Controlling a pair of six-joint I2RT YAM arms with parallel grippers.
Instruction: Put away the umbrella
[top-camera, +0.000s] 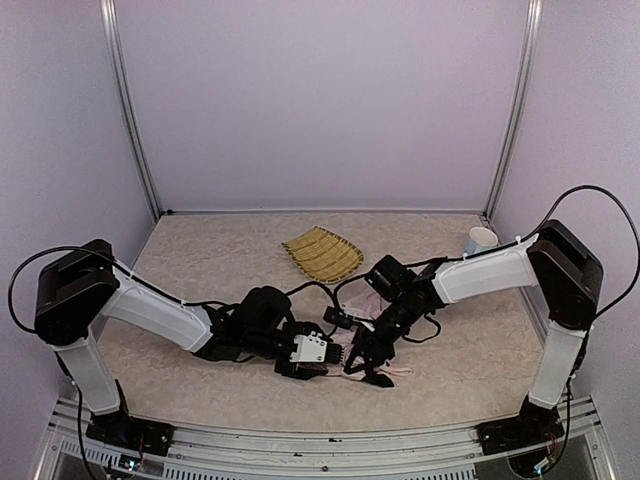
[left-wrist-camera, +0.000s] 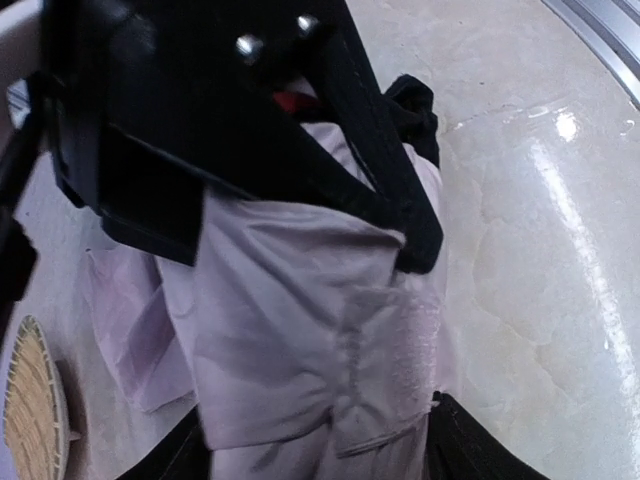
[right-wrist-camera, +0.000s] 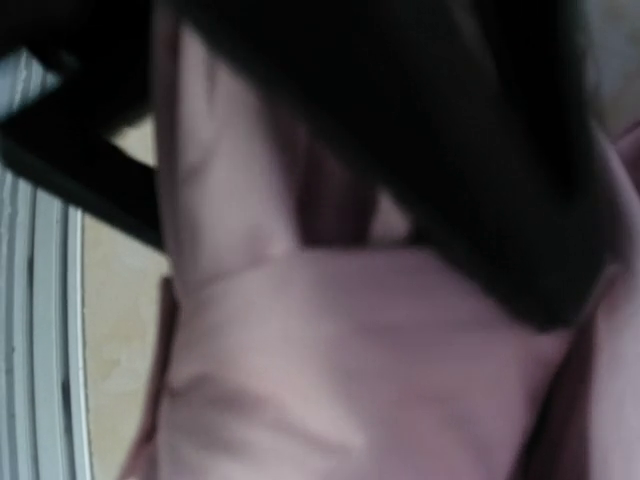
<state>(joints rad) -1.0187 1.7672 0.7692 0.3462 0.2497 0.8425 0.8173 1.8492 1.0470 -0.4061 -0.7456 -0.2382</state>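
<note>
Pink fabric fills both wrist views. Umbrella lies collapsed on the table, near the front edge at centre, right between my two arms. My left gripper comes in low from the left. Its fingers stand wide, with the bunched canopy between them, and are still closing, so I do not call it a grasp on the umbrella yet. My right gripper reaches down from the right and meets the same bundle just beside the left one. Its black fingers are clamped onto the pale pink cloth. Some black underside shows at the far end of the bundle in the left wrist view. Right wrist view is blurred: only cloth and dark finger shapes. Handle and shaft: cannot tell where they are. Woven bamboo tray sits behind, well apart from the umbrella. Paper cup stands upright at the back right, near the wall.
</note>
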